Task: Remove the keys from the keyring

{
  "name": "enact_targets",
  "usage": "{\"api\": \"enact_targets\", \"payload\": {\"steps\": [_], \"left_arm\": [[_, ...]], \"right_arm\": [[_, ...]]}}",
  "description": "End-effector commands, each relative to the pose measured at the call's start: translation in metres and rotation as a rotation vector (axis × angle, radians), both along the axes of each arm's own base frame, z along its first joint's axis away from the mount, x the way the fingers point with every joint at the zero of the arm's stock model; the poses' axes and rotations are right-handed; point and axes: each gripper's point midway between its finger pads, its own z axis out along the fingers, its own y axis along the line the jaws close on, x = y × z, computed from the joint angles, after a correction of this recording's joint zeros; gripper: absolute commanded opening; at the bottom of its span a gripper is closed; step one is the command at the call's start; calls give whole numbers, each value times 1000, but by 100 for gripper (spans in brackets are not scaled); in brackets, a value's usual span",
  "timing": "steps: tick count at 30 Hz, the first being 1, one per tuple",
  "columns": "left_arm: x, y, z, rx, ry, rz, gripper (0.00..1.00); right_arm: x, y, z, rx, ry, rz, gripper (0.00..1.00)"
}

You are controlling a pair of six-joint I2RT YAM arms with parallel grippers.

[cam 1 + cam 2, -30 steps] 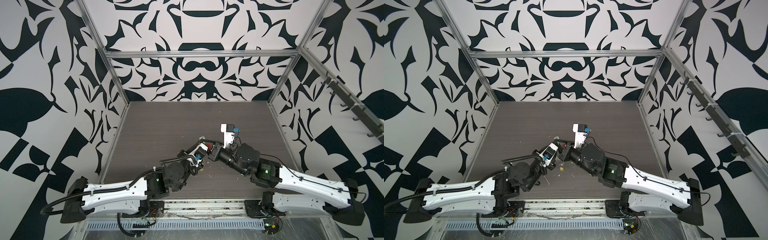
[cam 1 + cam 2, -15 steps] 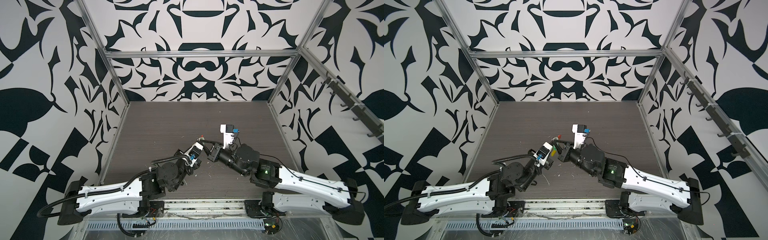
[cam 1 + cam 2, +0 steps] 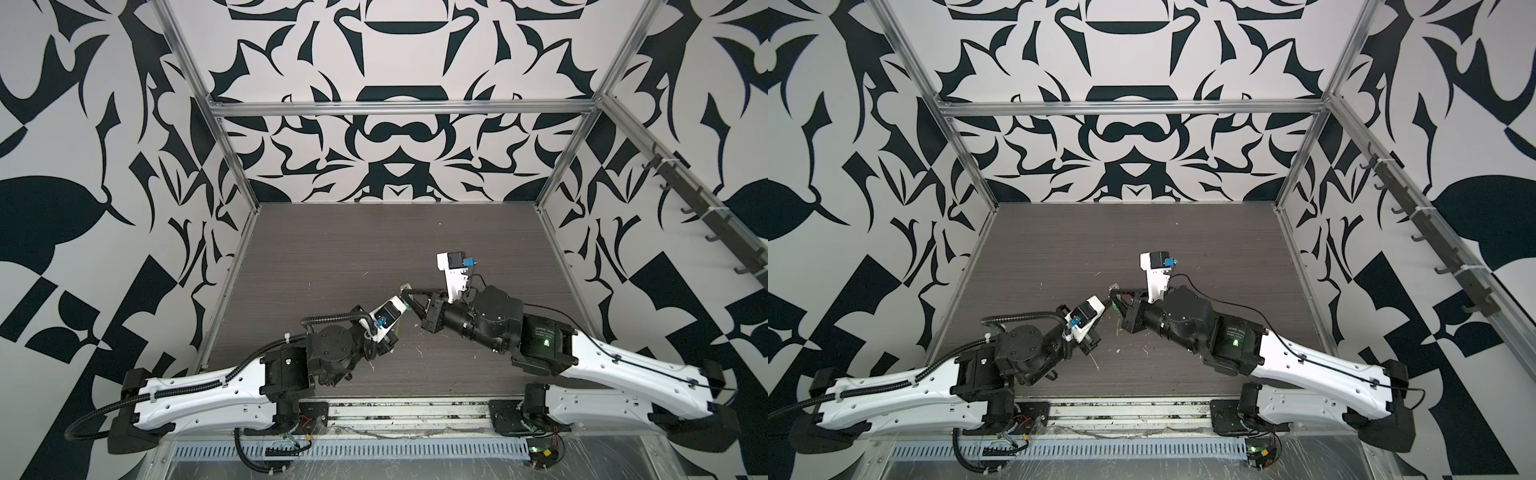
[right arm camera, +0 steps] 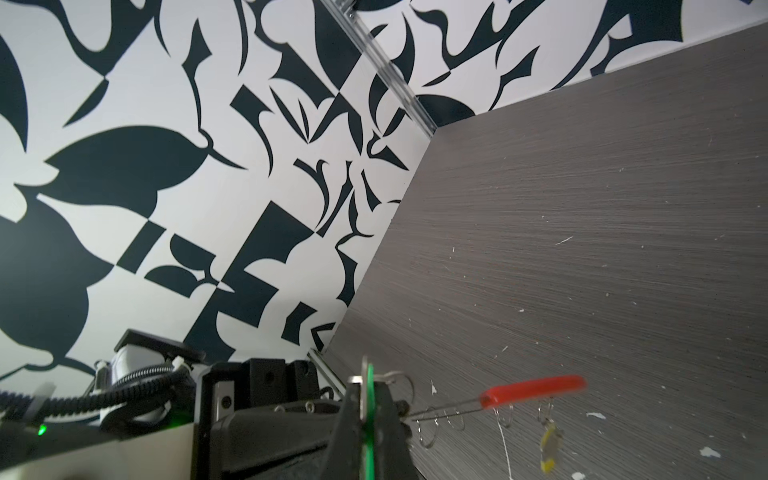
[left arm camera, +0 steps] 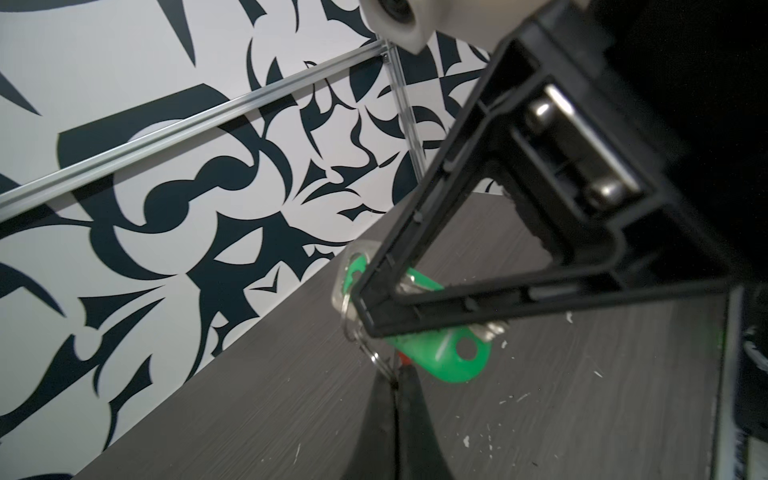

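1. The right gripper [image 4: 369, 388] is clamped on the green tag [image 5: 440, 361], which sits flat between its fingers. The tag's holed end juts out sideways past them.
2. The left gripper [image 5: 395, 384] is closed, with its tips at the keyring [image 4: 532, 388] wire, just beside the right fingertips. Whether it pinches the wire I cannot tell.
3. The keyring shows edge-on and runs straight out from the right fingertips, its red stretch farthest out.
4. The yellow key [image 4: 549, 444] hangs lengthwise down under the red stretch.
5. The grippers meet tip to tip over the table [image 3: 374, 249].
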Motion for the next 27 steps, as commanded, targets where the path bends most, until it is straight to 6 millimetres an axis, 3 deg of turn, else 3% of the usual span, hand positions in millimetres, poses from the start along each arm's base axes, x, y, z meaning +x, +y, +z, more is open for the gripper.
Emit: {"api": "enact_targets", "payload": {"steps": [1, 18, 27], "left_arm": [[-13, -1, 5, -12, 49, -84, 0], [-50, -8, 8, 8, 134, -307, 0], [-78, -8, 14, 35, 190, -463, 0]], "right_arm": [[-6, -10, 34, 15, -78, 55, 0], [-21, -24, 35, -102, -96, 262, 0], [-42, -23, 28, -122, -161, 403, 0]]}}
